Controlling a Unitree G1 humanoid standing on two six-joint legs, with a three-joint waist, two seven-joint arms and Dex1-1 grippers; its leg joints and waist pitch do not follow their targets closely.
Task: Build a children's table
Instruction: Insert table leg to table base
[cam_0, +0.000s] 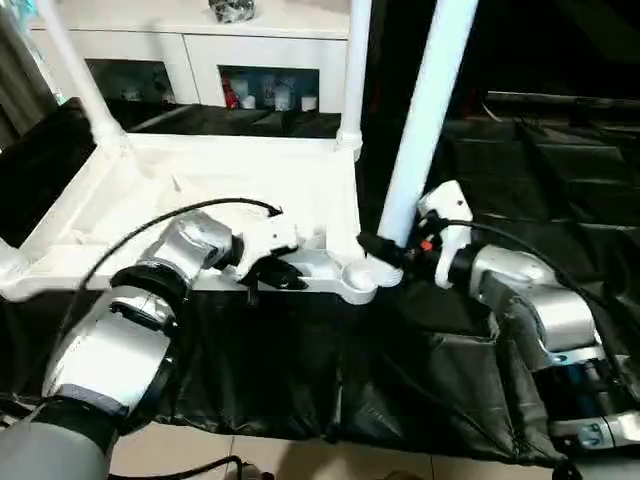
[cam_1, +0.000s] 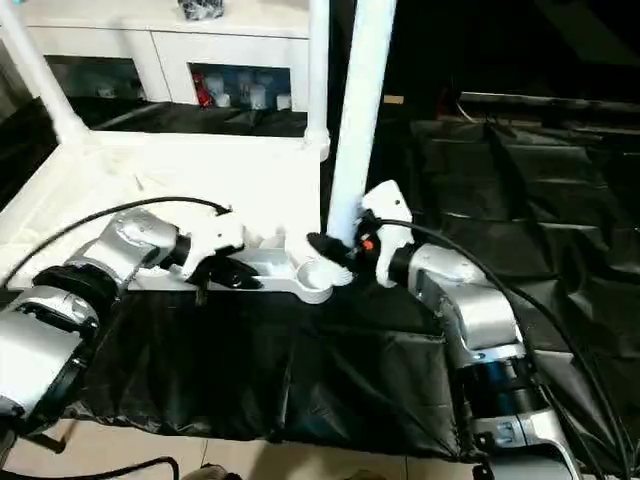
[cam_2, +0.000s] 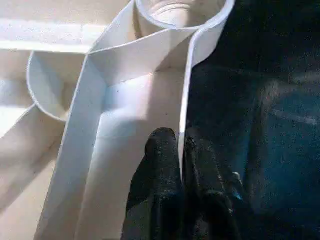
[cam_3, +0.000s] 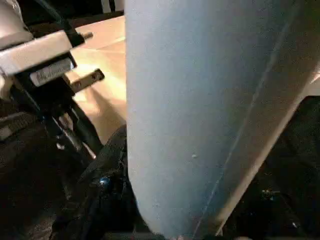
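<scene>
The white tabletop (cam_0: 200, 165) lies upside down on the black cloth, ribs up. Two white legs (cam_0: 355, 70) (cam_0: 75, 70) stand in its far corner sockets. My right gripper (cam_0: 385, 250) is shut on the lower end of a third leg (cam_0: 425, 110), which leans slightly, its foot just beside the near right corner socket (cam_0: 357, 275). In the right wrist view this leg (cam_3: 200, 100) stands against one black finger (cam_3: 107, 170). My left gripper (cam_0: 275, 275) is at the near rim, left of that socket. Its fingers (cam_2: 160, 180) are shut on the thin rim wall (cam_2: 187, 90).
A white cabinet (cam_0: 250, 60) with glass doors stands behind the work surface. Black cloth (cam_0: 540, 170) covers the surface to the right of the tabletop and hangs over the front edge. Black cables run along both silver forearms.
</scene>
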